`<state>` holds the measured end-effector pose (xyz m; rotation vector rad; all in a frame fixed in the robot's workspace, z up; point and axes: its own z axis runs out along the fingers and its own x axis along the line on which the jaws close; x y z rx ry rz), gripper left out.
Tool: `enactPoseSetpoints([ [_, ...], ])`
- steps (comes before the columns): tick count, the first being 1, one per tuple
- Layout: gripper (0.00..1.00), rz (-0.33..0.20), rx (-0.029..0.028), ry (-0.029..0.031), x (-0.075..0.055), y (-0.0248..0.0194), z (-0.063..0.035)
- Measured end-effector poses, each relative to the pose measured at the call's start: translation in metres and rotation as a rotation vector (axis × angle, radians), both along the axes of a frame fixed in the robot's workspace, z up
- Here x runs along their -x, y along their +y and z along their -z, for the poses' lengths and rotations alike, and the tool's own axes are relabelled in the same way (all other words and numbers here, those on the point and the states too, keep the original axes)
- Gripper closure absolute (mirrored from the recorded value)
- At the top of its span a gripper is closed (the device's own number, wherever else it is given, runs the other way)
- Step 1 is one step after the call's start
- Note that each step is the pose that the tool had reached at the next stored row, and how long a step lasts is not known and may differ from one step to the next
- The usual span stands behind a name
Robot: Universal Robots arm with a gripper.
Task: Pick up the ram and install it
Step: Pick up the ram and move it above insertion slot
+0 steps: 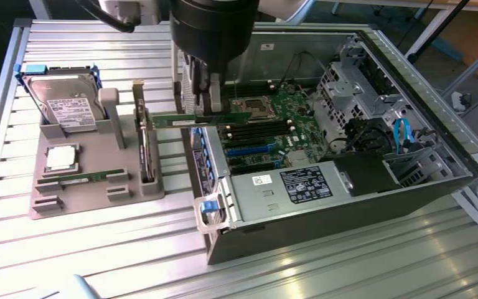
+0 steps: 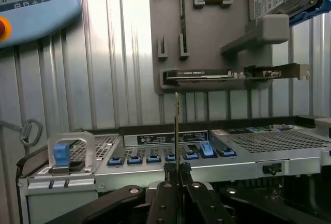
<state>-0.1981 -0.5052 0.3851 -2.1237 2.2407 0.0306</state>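
Note:
My gripper (image 1: 209,116) is shut on the ram (image 1: 171,120), a long thin green stick held level above the left wall of the open computer case (image 1: 330,193). One end of the stick reaches over the motherboard (image 1: 266,128), just short of the black memory slots (image 1: 260,132). The other end points at the grey fixture (image 1: 89,196). In the wrist view the ram (image 2: 177,131) shows edge-on as a thin line rising from between my fingers (image 2: 166,190). A second green stick (image 1: 81,179) lies in its slot on the fixture.
The fixture also carries a hard drive (image 1: 65,99), a silver processor (image 1: 60,157) and a tall expansion card (image 1: 144,140) standing close to the ram's outer end. Drive bays and cables (image 1: 388,134) crowd the case's right side. A teach pendant (image 2: 36,1) lies on the slatted table.

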Motion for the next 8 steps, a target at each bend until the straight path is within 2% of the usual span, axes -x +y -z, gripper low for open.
enactPoseSetpoints([
  [3,0.87,0.000,0.0000,0.0009,-0.013,0.0001,0.0005],
  [5,0.87,0.000,0.0000,0.0021,-0.030,0.0002,0.0011],
  [8,0.87,0.000,0.0000,0.0031,-0.046,0.0004,0.0017],
])
